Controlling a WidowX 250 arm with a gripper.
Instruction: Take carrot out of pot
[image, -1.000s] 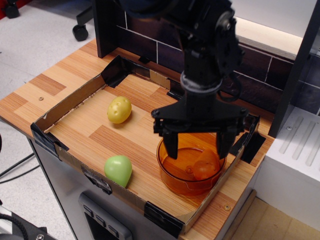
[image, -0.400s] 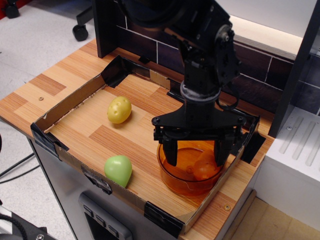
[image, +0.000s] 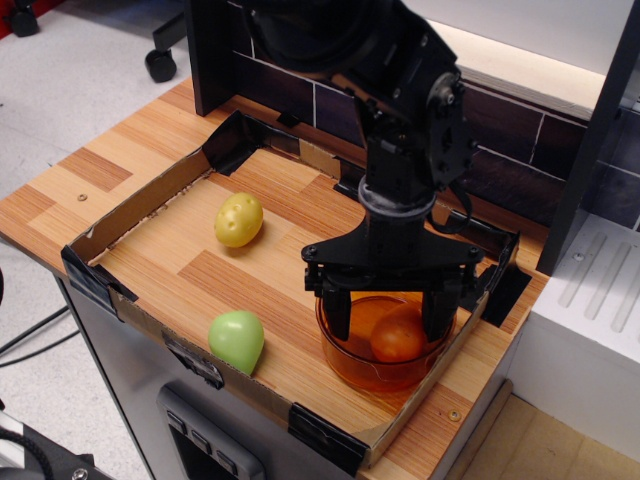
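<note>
Carrot (image: 398, 338) sits inside the pot (image: 345, 360), toward its right side, and we see our gripper (image: 386, 312) lowered into the pot with its jaws spread apart, gripping nothing. One finger (image: 338, 312) stands left of the carrot, the other just at its right. Left of the pot lies a light green toy (image: 237, 340); farther up-left of the pot rests a yellow dimpled toy (image: 239, 219).

A translucent, glossy orange plastic pot (image: 352, 362) holds a smooth orange carrot (image: 398, 338) beneath the matt black claw (image: 386, 312), all on a wood-grain bench (image: 200, 270) edged with rough brown cardboard (image: 140, 207).
</note>
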